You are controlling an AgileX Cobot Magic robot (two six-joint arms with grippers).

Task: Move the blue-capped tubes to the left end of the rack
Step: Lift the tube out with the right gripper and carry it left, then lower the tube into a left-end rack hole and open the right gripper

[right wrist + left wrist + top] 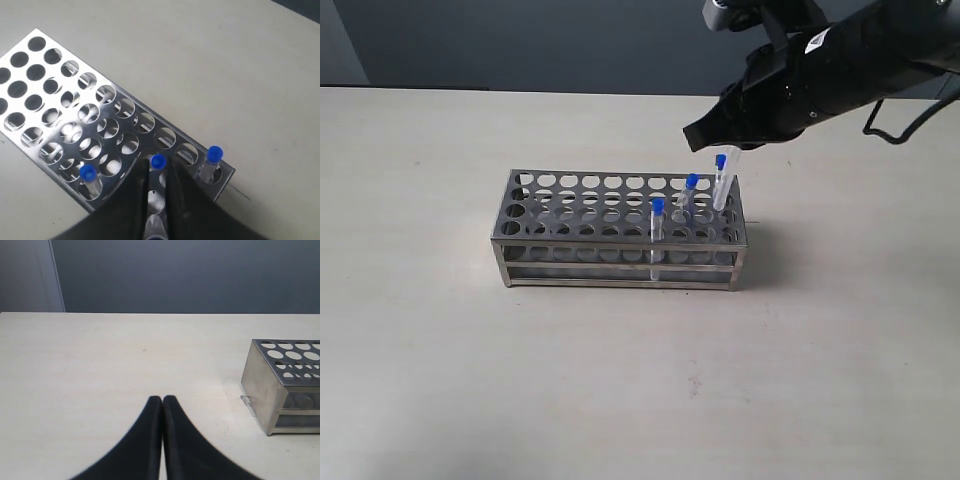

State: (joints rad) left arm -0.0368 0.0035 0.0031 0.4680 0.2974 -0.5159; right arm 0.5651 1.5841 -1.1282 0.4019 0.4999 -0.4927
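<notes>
Blue-capped tubes (657,228) stand clustered at the right end of the rack (600,243), which sits mid-frame in the exterior view on a pale table (450,380). Three blue caps show there: one in the front row and two further back toward the right. The holes toward the rack's left end look unfilled.

The right gripper (157,170) reaches in from the upper right of the exterior frame and hangs over that right end. Its fingers are drawn in close on either side of the clear body of a fourth tube (156,220), whose cap is hard to make out. I judge the gripper to be clenched on that tube near its top. The left gripper (162,400) is pressed together on nothing, apart from the rack, with only one end of the rack in its view.

These tubes look light, stiff and slick, and probably brittle. A gentle pinch just under the cap should serve, with a straight upward lift so the tube clears its hole without scraping or knocking the neighbours close beside it.
</notes>
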